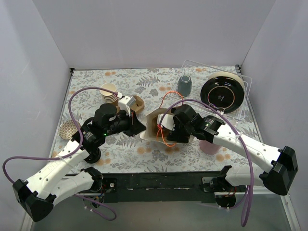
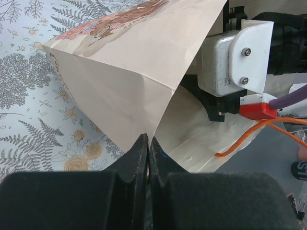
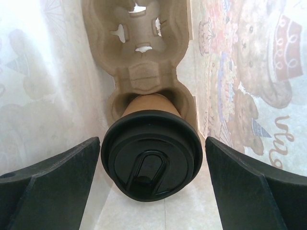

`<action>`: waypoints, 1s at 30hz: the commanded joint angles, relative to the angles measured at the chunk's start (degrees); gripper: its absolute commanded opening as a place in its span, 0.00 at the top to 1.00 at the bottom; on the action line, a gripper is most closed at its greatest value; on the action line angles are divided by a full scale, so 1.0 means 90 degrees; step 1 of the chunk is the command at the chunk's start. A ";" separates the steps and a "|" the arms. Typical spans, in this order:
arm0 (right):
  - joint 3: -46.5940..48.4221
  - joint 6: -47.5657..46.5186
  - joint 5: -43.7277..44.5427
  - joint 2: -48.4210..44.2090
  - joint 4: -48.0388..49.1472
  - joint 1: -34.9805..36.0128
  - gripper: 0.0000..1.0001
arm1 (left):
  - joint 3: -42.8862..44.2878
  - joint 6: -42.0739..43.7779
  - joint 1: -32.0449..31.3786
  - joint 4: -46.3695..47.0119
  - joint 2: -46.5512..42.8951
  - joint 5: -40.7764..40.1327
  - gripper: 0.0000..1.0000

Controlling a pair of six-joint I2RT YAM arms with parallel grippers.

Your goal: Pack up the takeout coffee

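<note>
kraft-brown paper forms the small takeout coffee cup (image 3: 149,108), which is capped by a round black plastic lid (image 3: 151,160) and is seen deep inside a cream paper bag (image 1: 153,126) printed with cartoon bears. the cup's base is seated in one well of a moulded brown pulp carrier (image 3: 139,57), which is lodged against the bag's far end.

the right gripper (image 3: 152,146) is reached in through the bag's mouth, and its black fingers (image 3: 57,177) are spread wide, one on either side of the lid. a thin gap is seen at the right finger; whether the left finger touches the lid cannot be told.

the bag is rested on the floral tablecloth (image 1: 120,149); whether it stands or leans cannot be told. the left gripper (image 2: 147,143) is pressed together on the bag's rim, with a fold of paper pinched between its fingertips.

behind the bag, a stack of lidless cream-and-tan paper cups (image 1: 110,92) is stood at the left and a grey mug (image 1: 184,84) near the middle. a round black plate (image 1: 222,92) is propped in a clear plastic rack (image 1: 192,65) at the right.
</note>
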 commanded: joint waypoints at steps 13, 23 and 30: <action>-0.0006 0.0860 0.0325 -0.0229 0.0634 -0.0034 0.01 | 0.0468 -0.0054 0.0000 -0.0397 0.0061 -0.0121 1.00; 0.0004 0.1329 0.0833 -0.0141 0.0839 -0.0024 0.01 | 0.0517 -0.0191 0.0000 -0.0446 0.0080 -0.0140 1.00; 0.0063 0.1650 0.1067 -0.0122 0.0985 -0.0034 0.01 | 0.0527 -0.0240 0.0000 -0.0446 0.0119 -0.0130 1.00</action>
